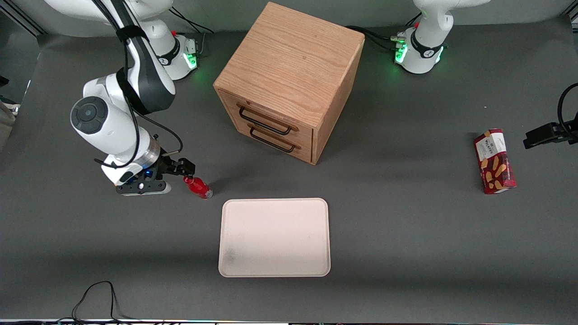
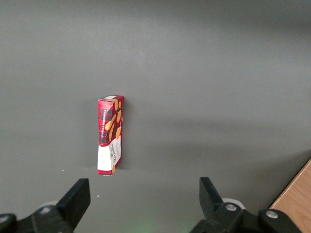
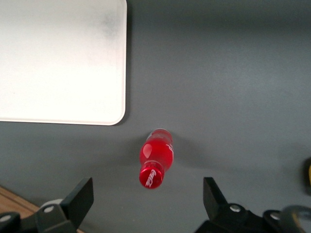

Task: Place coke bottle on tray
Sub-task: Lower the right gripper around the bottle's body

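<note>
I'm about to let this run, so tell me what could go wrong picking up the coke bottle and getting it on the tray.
The open gripper sits above the coke bottle, which stands off-centre between the fingers; closing could knock it over rather than grip it. A small round bottle could also slip from the fingers. The tray has a low rim, so carried too low the bottle may clip it and tip.

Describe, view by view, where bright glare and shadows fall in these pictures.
Front view: the wooden drawer cabinet casts a soft shadow on the table; the gripper sits open by the coke bottle. Right wrist view: the tray is washed out almost white; the bottle's cap looks sharp.
</note>
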